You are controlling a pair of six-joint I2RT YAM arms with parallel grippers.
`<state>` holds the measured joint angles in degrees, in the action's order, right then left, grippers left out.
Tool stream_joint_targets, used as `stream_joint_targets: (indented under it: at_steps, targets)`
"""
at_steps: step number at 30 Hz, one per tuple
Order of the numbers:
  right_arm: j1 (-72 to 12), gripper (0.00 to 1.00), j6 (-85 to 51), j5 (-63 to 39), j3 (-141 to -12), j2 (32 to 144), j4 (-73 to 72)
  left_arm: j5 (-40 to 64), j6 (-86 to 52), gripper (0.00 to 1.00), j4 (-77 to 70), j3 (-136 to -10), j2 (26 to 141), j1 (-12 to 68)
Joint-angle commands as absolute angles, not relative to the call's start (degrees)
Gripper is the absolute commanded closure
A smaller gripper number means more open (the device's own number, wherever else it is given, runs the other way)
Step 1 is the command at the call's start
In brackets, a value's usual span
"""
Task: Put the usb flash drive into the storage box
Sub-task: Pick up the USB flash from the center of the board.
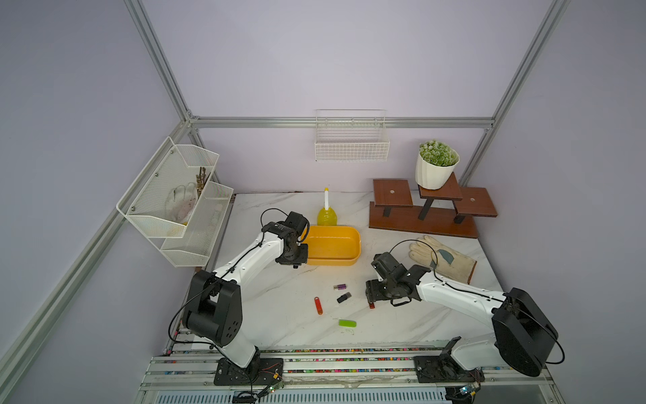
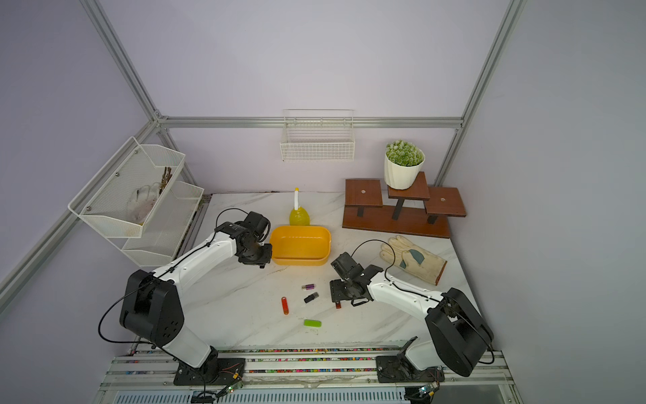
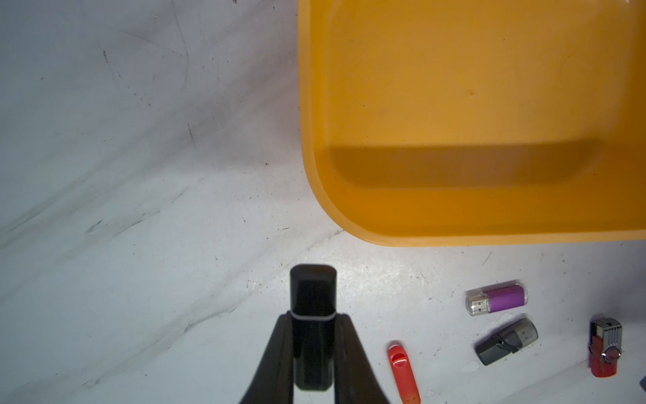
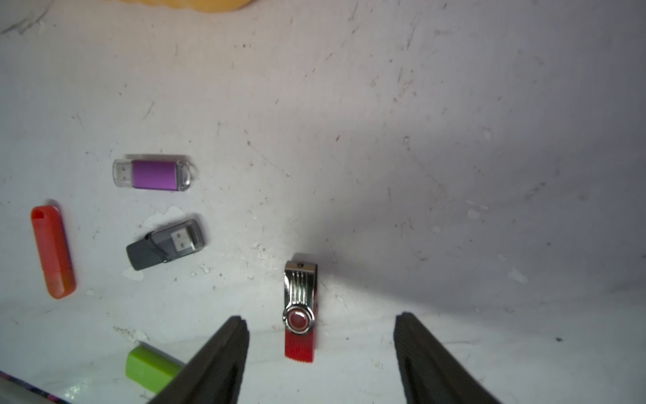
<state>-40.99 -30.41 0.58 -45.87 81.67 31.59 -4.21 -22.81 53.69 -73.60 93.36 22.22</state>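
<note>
The yellow-orange storage box point(image 1: 332, 245) point(image 2: 300, 245) sits empty at mid-table; the left wrist view shows its bare floor point(image 3: 472, 105). My left gripper point(image 3: 314, 318) hovers just off the box's left end and is shut on a black usb flash drive point(image 3: 313, 297) that sticks out past the fingertips. My right gripper point(image 4: 320, 320) is open low over the table. A red swivel flash drive point(image 4: 300, 307) point(image 1: 372, 305) lies between its fingers, touching neither. Purple point(image 1: 339, 287), dark grey point(image 1: 344, 297), orange-red point(image 1: 318, 305) and green point(image 1: 347, 323) drives lie on the table between the arms.
A yellow spray bottle point(image 1: 327, 213) stands right behind the box. A work glove point(image 1: 442, 259) lies at the right, with a wooden stand point(image 1: 426, 210) and potted plant point(image 1: 437, 168) behind it. A wire basket point(image 1: 351, 145) hangs on the back wall and a mesh rack point(image 1: 178, 199) on the left.
</note>
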Motion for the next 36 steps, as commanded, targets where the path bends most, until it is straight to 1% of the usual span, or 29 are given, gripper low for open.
stream_joint_targets:
  at_steps: [1,5,6,10,14,21,26,31,36]
  targets:
    - [-43.34,0.32,-32.85,3.16,-47.37,83.25,33.59,-3.35,-21.18,1.00,53.29,-74.62,93.55,22.35]
    - [-44.62,0.33,-33.40,4.44,-47.94,84.75,33.85,-3.35,-21.18,1.00,53.26,-74.44,93.45,22.33]
    - [-44.78,0.39,-33.55,4.79,-48.07,85.37,33.92,-3.33,-21.23,1.00,53.26,-74.44,93.38,22.33]
    - [-45.71,0.44,-33.66,5.24,-48.30,87.54,33.09,-3.25,-21.06,1.00,53.26,-74.38,93.43,22.33]
    - [-46.16,0.47,-33.71,5.89,-48.51,89.88,32.80,-3.34,-21.03,1.00,53.35,-74.34,93.19,22.37]
    - [-46.36,0.52,-33.66,6.37,-48.60,90.77,32.17,-3.17,-21.04,1.00,53.35,-74.36,93.52,22.32]
    - [-46.57,0.60,-33.57,6.50,-49.12,91.96,32.43,-3.16,-20.92,1.00,53.37,-74.44,93.69,22.32]
    - [-47.60,0.63,-33.92,8.36,-50.33,93.05,34.30,-3.24,-20.87,1.00,53.35,-74.35,93.76,22.37]
    - [-47.99,0.70,-33.91,8.95,-50.78,93.59,34.79,-3.17,-20.66,1.00,53.35,-74.35,94.09,22.33]
